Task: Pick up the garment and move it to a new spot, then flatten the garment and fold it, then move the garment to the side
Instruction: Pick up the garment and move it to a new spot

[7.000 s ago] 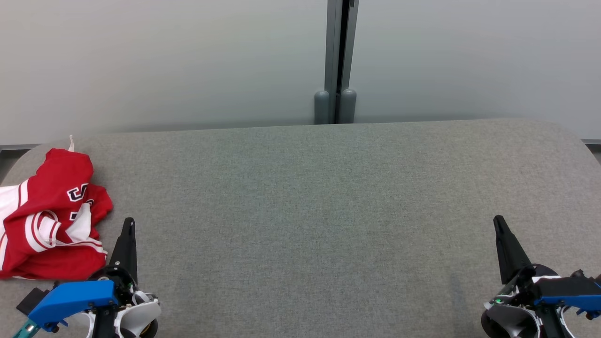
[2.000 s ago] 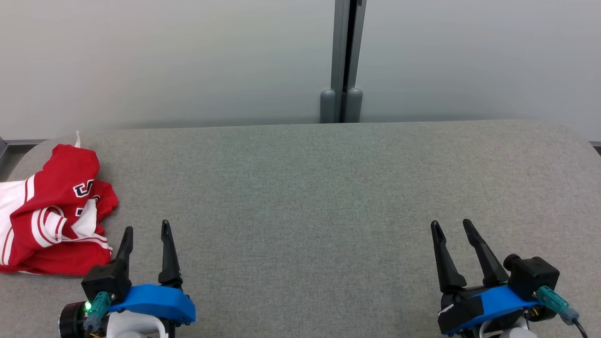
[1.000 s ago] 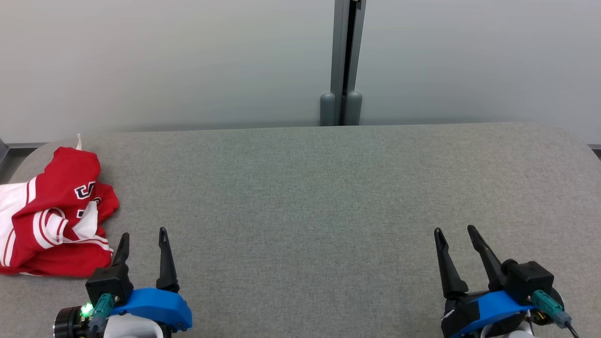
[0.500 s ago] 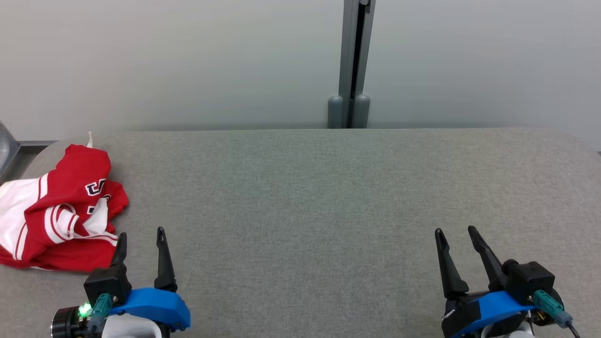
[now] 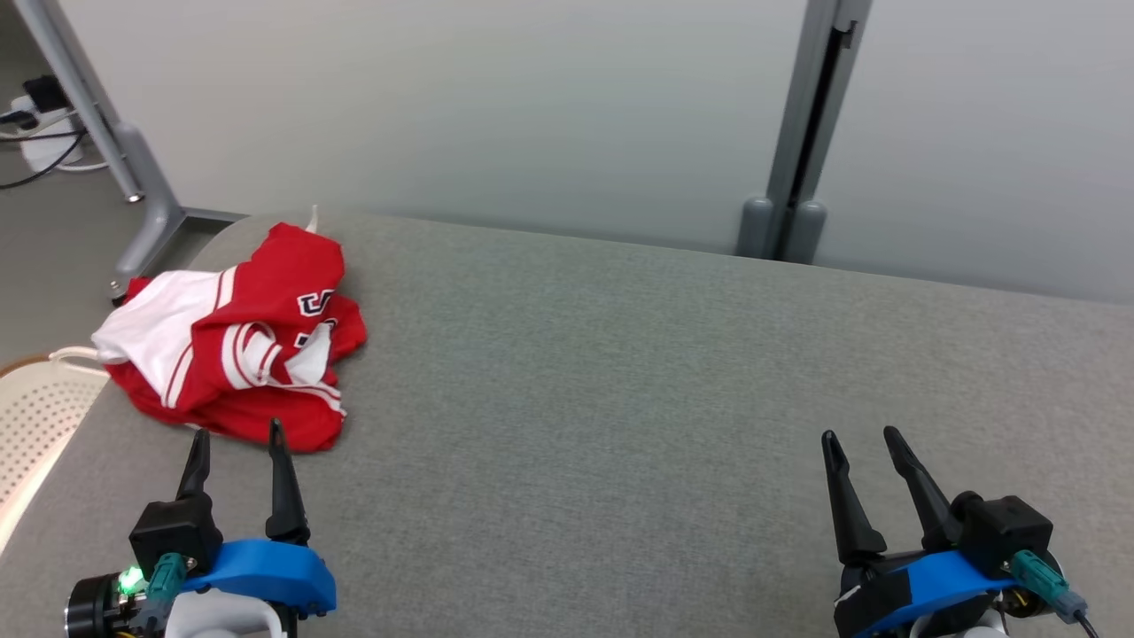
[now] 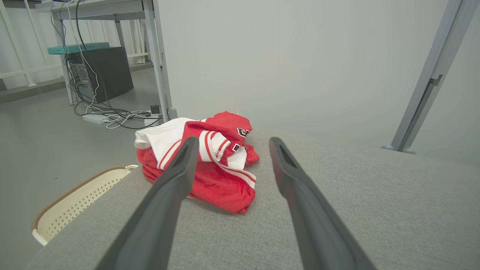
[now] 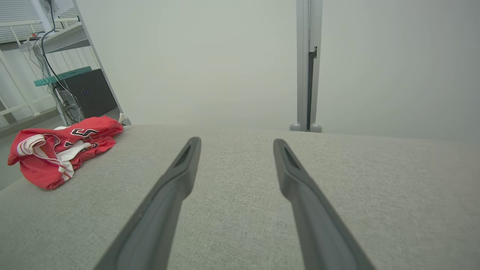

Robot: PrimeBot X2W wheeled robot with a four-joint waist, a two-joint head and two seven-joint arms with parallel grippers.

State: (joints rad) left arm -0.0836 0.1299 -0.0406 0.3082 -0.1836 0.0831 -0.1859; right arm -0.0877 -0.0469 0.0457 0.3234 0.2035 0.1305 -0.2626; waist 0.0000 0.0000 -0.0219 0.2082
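Left gripper (image 5: 236, 430) hovers well above the near left corner of the grey fabric-covered table (image 5: 620, 354), its two dark fingers spread apart and holding nothing, their tips pointing level toward the jersey (image 5: 239, 354) but still well short of it and above it. Off that corner, below the table's left edge, sits a cream perforated basket (image 5: 35, 416). The jersey, red with white stripes and dark lettering, lies in a crumpled heap on the far left part of the table, its white sleeve reaching the left edge. In the left wrist view the left gripper (image 6: 233, 139) frames that heap (image 6: 221, 187) between its fingers, with the basket (image 6: 75, 202) down to the side and a dark computer tower (image 6: 103, 69) and loose cables (image 6: 108, 112) on the floor beyond. The middle of the table is bare cloth. Behind it a grey partition post (image 5: 802, 133) rises against the pale wall. Right gripper (image 5: 859, 432) hangs over the near right corner, well apart from the jersey, fingers likewise released and empty. Its wrist view shows the right gripper (image 7: 236, 139) spread above the cloth, the jersey (image 7: 56, 150) far off to one side
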